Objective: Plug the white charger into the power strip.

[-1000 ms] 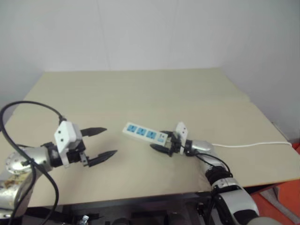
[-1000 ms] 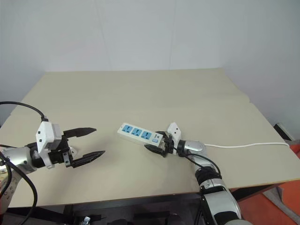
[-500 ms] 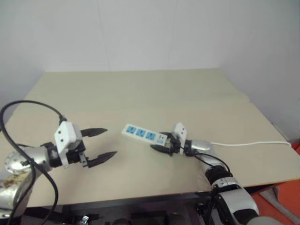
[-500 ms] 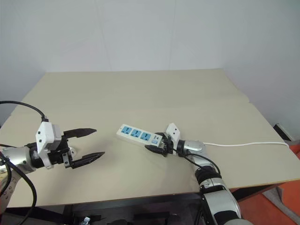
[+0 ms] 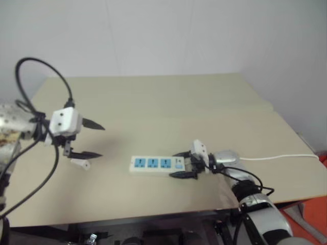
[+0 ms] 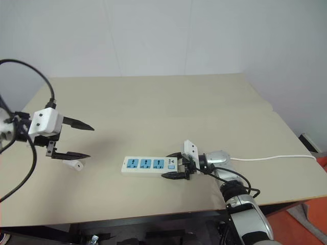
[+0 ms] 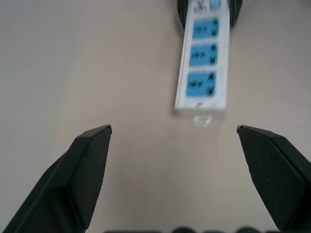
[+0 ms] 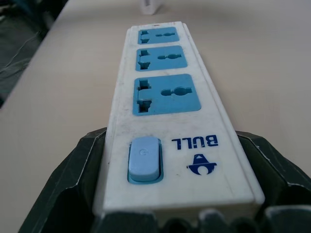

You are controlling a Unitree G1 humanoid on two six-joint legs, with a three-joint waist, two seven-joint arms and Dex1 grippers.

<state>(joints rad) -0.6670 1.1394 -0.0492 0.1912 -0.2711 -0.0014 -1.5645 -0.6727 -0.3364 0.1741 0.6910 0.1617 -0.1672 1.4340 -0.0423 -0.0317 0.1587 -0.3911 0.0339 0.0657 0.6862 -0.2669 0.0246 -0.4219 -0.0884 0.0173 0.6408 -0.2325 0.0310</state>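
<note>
Head views: your right gripper [image 6: 176, 166] is clamped on the switch end of the power strip [image 6: 150, 165], one black finger along each long side, strip flat on the table [image 6: 168, 109] with all three blue sockets up and bare. Its thin cable [image 6: 273, 157] runs off toward the right edge. The white charger [image 6: 72, 165] lies on the table well to the left of the strip, just under your left gripper [image 6: 84, 141], which hangs above it with fingers spread wide and nothing between them. Step in hand, as I read it, is picking up the charger: drop the left gripper straight down, square the fingers across the charger's flat sides, and close only once both flank it. Grab it so the prong side ends up clear; I can't tell which way the prongs face from here. Keep the right grip firm so the strip doesn't skate when you push in. Left wrist view: both fingers [image 7: 85, 165] wide apart, empty, with the strip's free end ahead. Right wrist view: fingers hug the strip at the switch panel, sockets run away from you, charger visible past the far end. Containers: none on the table, nothing to report.
</note>
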